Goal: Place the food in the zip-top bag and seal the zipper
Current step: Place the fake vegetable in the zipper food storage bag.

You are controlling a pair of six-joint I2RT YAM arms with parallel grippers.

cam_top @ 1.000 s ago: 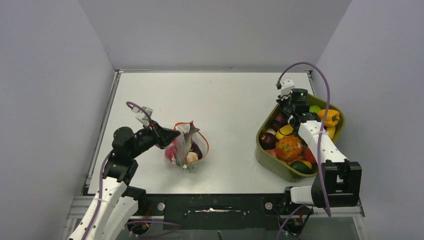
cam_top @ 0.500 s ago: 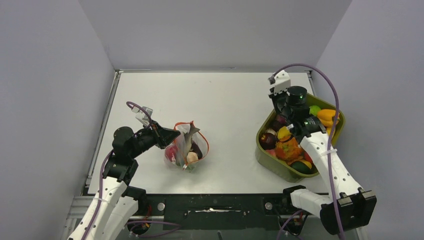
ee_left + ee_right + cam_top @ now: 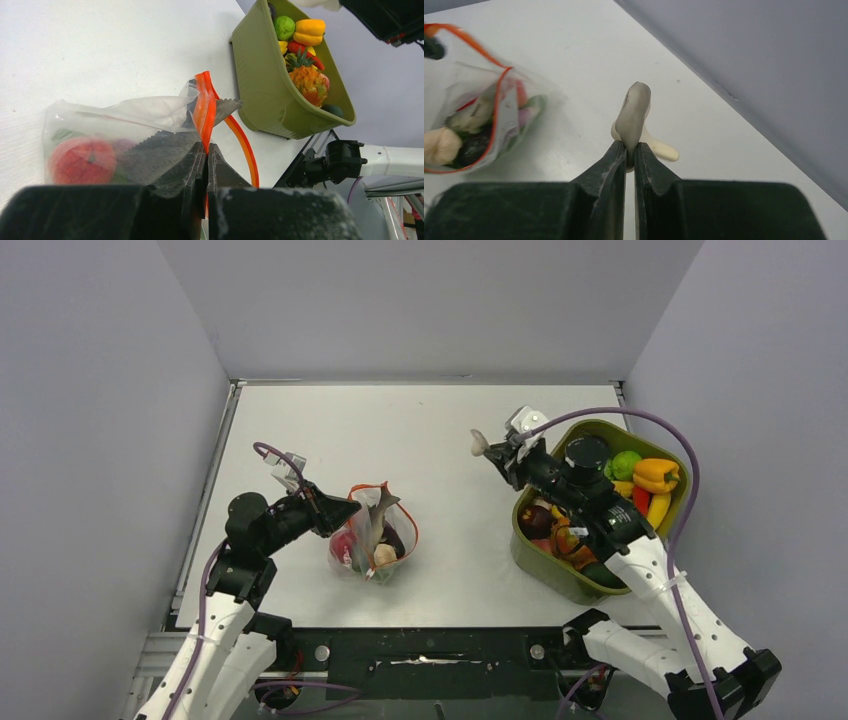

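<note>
1. Where my left gripper sits at lower left of the top view, its jaws are clenched on the zipper of the zip-top bag, with the forearm reaching right.
2. Red and beige food lies inside the bag, just right of those fingertips.
3. Right of centre, my right gripper pinches a beige piece, and the arm stretches up-left across the green tub.

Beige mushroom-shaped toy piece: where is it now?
Top view: the beige mushroom-shaped toy piece is pinched in the right gripper, just left of the olive-green plastic tub, right of the clear zip-top bag.
</note>
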